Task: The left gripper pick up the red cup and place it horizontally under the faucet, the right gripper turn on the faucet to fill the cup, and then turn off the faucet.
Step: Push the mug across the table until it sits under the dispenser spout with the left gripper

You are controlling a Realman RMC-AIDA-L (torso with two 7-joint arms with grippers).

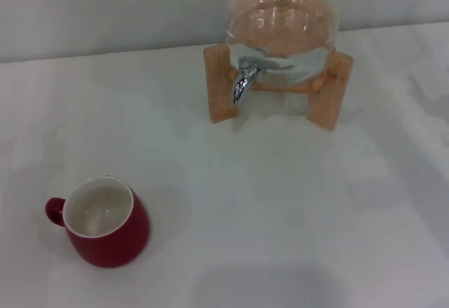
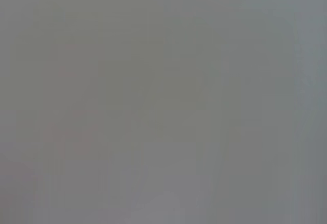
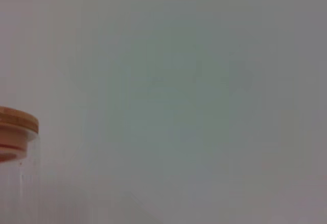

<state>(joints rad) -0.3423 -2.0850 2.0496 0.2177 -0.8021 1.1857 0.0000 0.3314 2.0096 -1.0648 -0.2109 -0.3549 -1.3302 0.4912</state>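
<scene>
The red cup (image 1: 105, 222) stands upright on the white table at the near left, its white inside facing up and its small loop handle pointing left. The chrome faucet (image 1: 245, 78) juts from the front of a clear glass dispenser (image 1: 280, 31) that rests on a wooden stand (image 1: 220, 83) at the back centre. Its spout curves down over bare table. Neither the left gripper nor the right gripper shows in any view. The left wrist view holds only a plain grey surface.
The white table (image 1: 280, 203) spreads wide between cup and dispenser, with a pale wall behind. In the right wrist view a wooden lid (image 3: 15, 122) tops a glass wall at one edge; the rest is blank wall.
</scene>
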